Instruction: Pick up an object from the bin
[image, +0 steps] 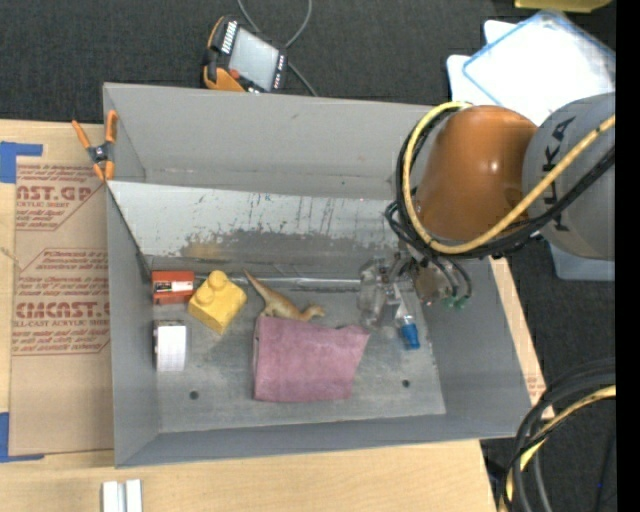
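My gripper (380, 305) hangs low over the right half of the bin floor, just off the upper right corner of a pink cloth (303, 360) that lies flat in the middle. A small blue thing (409, 333) lies just right of the fingertips. A tan toy dinosaur (282, 301) lies left of the gripper, along the cloth's top edge. Nothing shows between the fingers, which stand a little apart.
At the bin's left lie a yellow toy brick (217, 300), a red and white small box (172, 288) and a white roll (170, 346). The arm's orange cover hangs over the bin's right wall.
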